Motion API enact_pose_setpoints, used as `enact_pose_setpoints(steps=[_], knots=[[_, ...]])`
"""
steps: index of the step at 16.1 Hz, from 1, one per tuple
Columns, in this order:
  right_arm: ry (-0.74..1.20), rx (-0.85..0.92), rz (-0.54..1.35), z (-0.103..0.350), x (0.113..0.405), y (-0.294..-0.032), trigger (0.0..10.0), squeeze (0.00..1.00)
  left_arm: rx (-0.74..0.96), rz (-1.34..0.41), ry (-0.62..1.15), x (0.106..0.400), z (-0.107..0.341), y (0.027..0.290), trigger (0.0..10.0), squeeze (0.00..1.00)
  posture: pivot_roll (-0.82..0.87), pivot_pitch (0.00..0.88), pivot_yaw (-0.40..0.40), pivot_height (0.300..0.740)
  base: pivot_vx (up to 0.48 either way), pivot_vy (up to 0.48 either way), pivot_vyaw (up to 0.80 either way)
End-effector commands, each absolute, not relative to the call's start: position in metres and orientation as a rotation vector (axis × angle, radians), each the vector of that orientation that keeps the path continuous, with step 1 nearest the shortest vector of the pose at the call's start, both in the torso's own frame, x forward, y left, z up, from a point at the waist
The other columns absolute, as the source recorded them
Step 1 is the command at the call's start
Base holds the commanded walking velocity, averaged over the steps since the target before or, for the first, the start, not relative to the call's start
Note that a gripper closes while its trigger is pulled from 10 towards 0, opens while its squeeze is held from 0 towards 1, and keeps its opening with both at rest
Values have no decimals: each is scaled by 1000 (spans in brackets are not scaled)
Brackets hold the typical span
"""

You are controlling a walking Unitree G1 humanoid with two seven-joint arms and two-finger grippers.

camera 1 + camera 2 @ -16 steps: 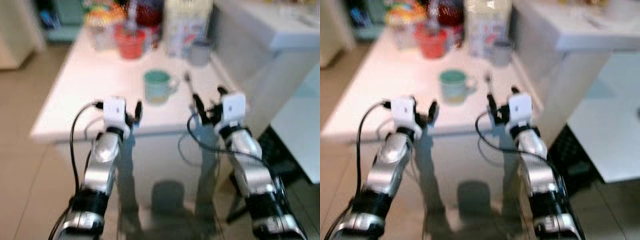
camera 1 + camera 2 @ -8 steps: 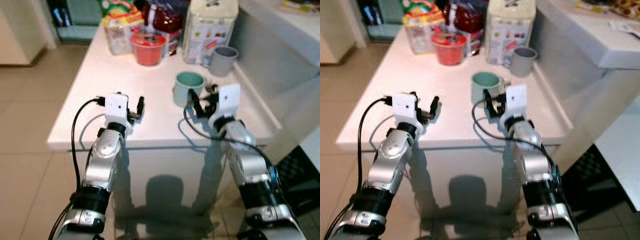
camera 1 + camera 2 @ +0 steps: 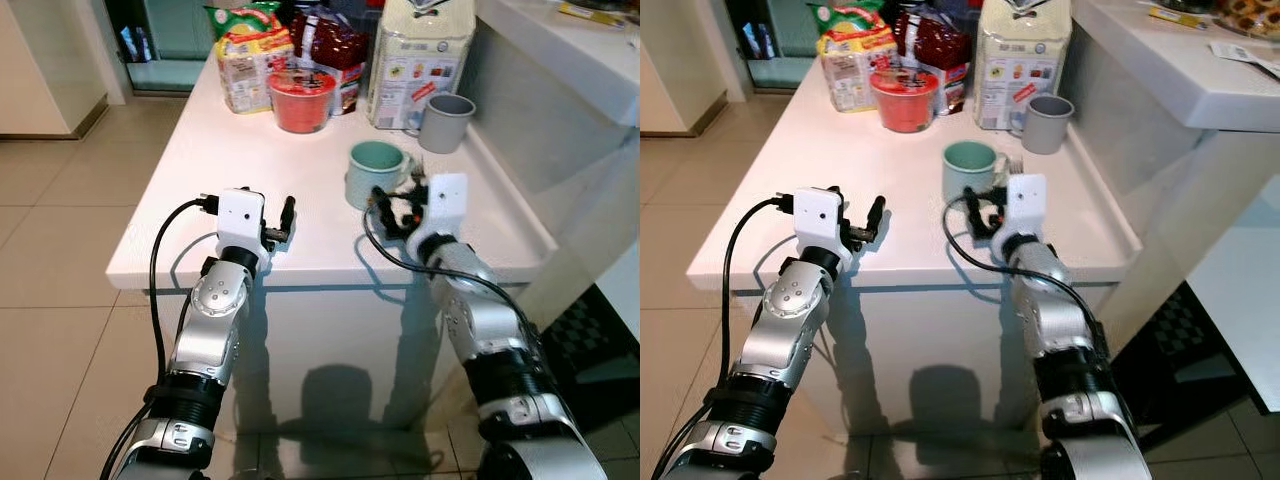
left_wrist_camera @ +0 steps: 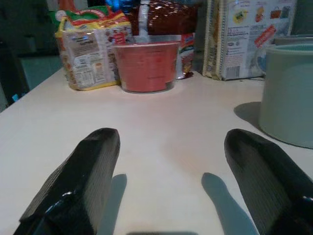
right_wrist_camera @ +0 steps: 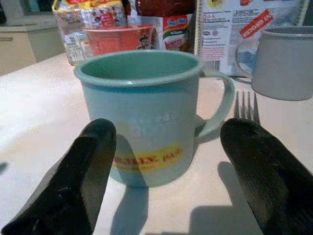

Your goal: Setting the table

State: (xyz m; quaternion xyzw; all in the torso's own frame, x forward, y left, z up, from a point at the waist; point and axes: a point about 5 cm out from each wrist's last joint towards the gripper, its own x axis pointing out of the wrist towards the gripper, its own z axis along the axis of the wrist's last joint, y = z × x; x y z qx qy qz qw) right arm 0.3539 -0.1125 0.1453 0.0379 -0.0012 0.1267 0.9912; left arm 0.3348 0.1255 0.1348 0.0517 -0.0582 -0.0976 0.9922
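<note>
The right gripper (image 5: 164, 161), jaws apart, faces the green mug (image 5: 146, 115) on the white tabletop (image 3: 190, 170), a fork (image 5: 247, 107) beside its handle. The left gripper (image 4: 166, 171) hovers spread over bare tabletop.

Left gripper (image 3: 268, 222): bare table (image 3: 190, 170) ahead — passable.
Right gripper (image 5: 161, 161): green mug (image 5: 146, 115) directly ahead, fork (image 5: 246, 108) beside it — blocked.

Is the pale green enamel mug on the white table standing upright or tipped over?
Upright. The pale green enamel mug sits on its base on the white table, rim up and handle to the side, with the right gripper open before it.
</note>
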Motion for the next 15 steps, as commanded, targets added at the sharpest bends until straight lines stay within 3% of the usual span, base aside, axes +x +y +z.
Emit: enact_pose_setpoints(steps=[1,6,11,15], knots=[[-3,118,248,151,358,-110,10000,0,111,-203,-128,336,141,122,10000,0,9,0,-9,740,0,0,0],[88,229,94,142,369,-131,10000,0,119,-215,-132,338,145,121,10000,0,12,0,-6,740,0,0,0],[68,143,32,159,378,-139,10000,0,120,-218,-121,336,143,120,10000,0,8,0,-4,740,0,0,0],[181,113,-43,145,384,-150,10000,0,120,-218,-119,337,143,120,10000,0,9,0,-4,740,0,0,0]])
